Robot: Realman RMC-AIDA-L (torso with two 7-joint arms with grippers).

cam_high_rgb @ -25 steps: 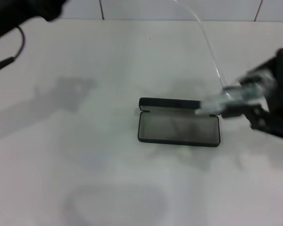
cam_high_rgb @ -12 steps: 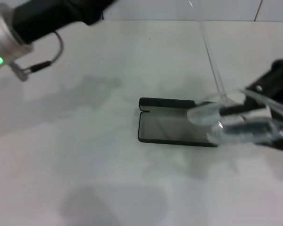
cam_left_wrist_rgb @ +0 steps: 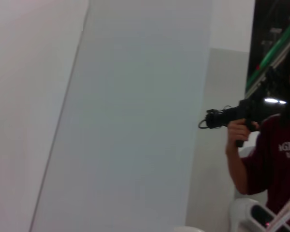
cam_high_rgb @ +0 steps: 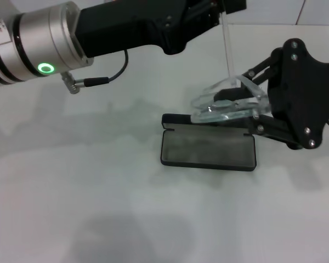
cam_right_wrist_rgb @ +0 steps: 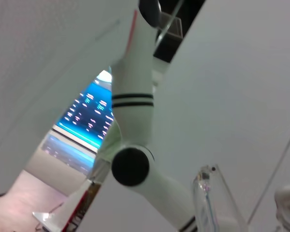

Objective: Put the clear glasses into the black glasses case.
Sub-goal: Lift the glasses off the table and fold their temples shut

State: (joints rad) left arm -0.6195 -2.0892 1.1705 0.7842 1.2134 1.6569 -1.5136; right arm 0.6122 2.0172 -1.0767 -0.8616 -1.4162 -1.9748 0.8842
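Note:
The black glasses case (cam_high_rgb: 208, 149) lies open on the white table (cam_high_rgb: 98, 192), grey lining up, with its lid (cam_high_rgb: 194, 119) along the far side. The clear glasses (cam_high_rgb: 230, 104) hang tilted just above the case's far right corner, and my right gripper (cam_high_rgb: 238, 109) is shut on them from the right. One clear temple arm (cam_high_rgb: 228, 49) sticks straight up. My left gripper (cam_high_rgb: 227, 6) has reached across the top of the head view to the tip of that temple arm; its grasp is hidden. A clear piece of the glasses (cam_right_wrist_rgb: 210, 203) shows in the right wrist view.
The left arm's silver and black forearm (cam_high_rgb: 71, 33) spans the upper left above the table, with a cable (cam_high_rgb: 107, 79) hanging below it. A tiled wall (cam_high_rgb: 318, 11) runs behind the table. The left wrist view shows a person (cam_left_wrist_rgb: 273, 154) holding a camera.
The left arm has swung in from the upper left to the upright temple arm. The right gripper still holds the glasses up, now slightly further left, over the case's far right corner.

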